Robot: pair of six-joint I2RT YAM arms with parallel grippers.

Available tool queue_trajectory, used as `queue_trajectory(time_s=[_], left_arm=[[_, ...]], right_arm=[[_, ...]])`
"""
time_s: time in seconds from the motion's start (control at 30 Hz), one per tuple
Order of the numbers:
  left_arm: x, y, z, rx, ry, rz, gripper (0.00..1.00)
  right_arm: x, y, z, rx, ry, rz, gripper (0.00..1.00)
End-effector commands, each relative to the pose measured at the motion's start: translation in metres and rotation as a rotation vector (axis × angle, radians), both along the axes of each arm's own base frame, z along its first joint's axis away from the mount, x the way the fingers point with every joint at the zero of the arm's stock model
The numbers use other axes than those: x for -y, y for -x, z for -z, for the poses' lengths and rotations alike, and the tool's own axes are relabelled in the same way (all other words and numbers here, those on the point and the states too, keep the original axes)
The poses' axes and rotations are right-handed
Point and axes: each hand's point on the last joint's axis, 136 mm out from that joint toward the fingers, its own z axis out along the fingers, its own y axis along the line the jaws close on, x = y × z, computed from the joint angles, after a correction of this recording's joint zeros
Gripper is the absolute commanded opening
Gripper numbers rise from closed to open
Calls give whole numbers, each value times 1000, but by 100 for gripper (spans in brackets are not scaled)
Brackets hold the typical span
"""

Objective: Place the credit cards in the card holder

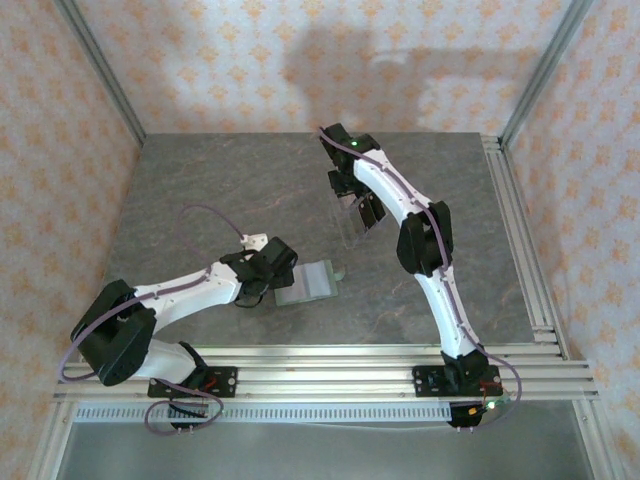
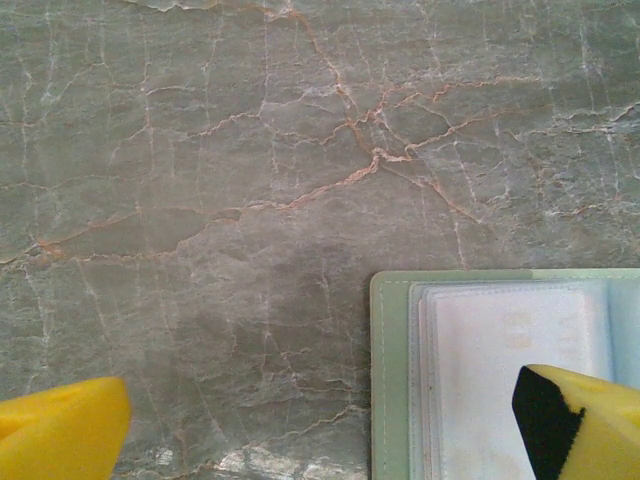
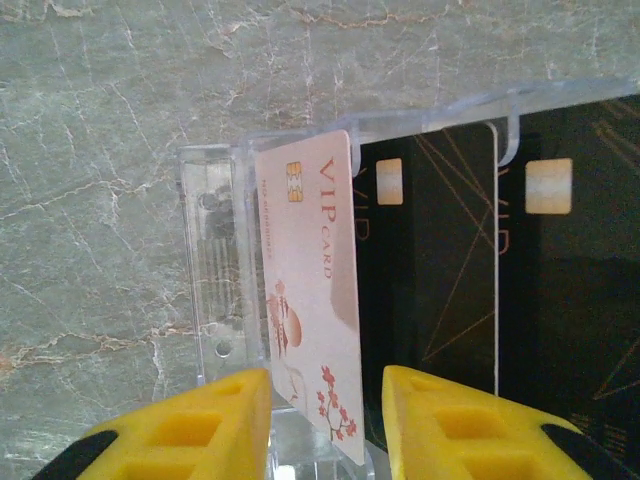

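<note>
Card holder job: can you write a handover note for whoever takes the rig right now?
Left tool: open, hovering at the edge of the card holder, which lies open on the table.
Right tool: partly open, straddling the pink card standing in the clear stand; no firm grip visible.
Black cards stand beside it in the stand.
Done: one pale card in the holder.
Left: grip, lift, insert each remaining card.
</note>
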Motion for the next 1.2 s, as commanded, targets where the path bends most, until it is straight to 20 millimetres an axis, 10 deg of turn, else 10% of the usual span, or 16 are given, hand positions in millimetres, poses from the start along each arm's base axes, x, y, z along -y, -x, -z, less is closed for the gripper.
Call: queue_trajectory(time_s=[0.0,1.17], left_arm=[[-2,-1,-2,-14,-18,4,100],[0,0,5,-27,-13,9,100]], right_arm=[[8,-1,4,-13,54,-11,34],[-3,-4,6,-32,-47,-7,21]])
